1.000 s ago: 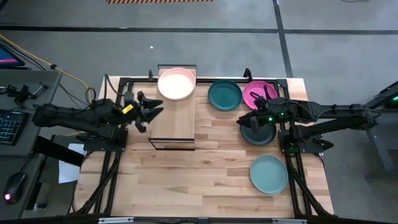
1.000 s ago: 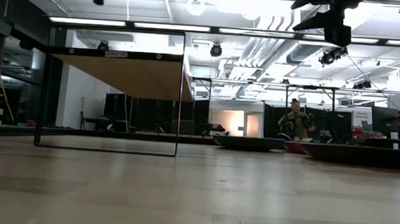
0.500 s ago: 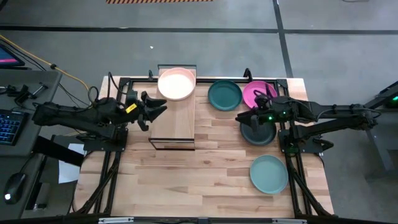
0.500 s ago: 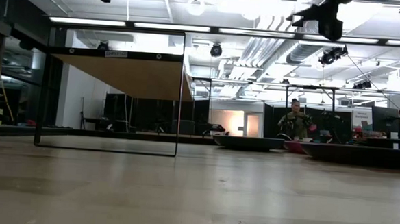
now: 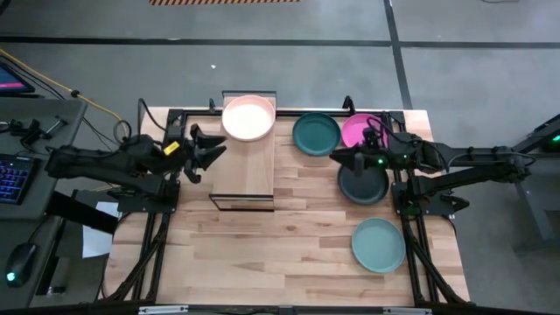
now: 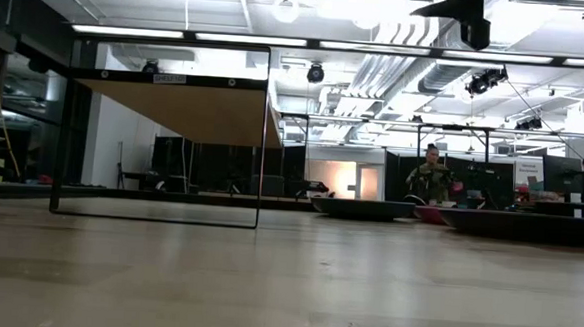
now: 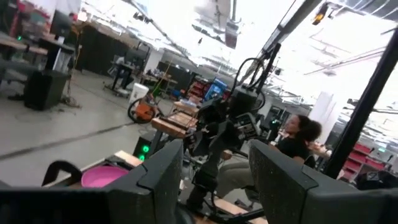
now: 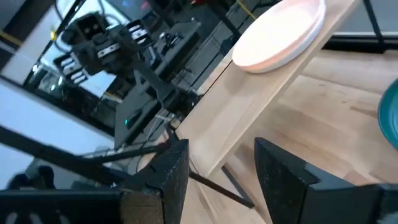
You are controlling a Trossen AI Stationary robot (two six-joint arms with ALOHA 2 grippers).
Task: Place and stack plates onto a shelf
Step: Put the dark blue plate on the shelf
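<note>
risk 1: likely clipping the black metal frame of the small light-wood shelf [image 5: 244, 171] if the next plate comes in low; shelf board raised well above the wooden worktop [image 5: 289, 236], so needs lift before crossing.
risk 2: possible knock to the pale peach round plate [image 5: 248, 118] already on the far end of the shelf if a second plate slides in from the near end; stack could sit off-centre.
risk 3: black, dark teal and magenta plates crowded together; spread fingers may nudge a neighbour while going down on one.
risk 4: both arms near the shelf at once, chance of collision over it.
right end effector [image 5: 339, 158]: fingers spread, empty, raised off the worktop, at the edge of the black round plate [image 5: 363, 185], between it and the dark teal round plate [image 5: 316, 134].
black plate vs right end effector: just beside and below, toward the near-right; not gripped.
magenta pink round plate [image 5: 361, 130]: just behind the right arm, partly covered by it.
light blue-green round plate [image 5: 378, 244]: well apart, near-right part of worktop.
left end effector [image 5: 213, 150]: fingers spread, empty, hovering at the shelf's left edge, near the peach plate, not touching.
white plate: not seen.
progress guess: one plate on shelf, four on worktop.
</note>
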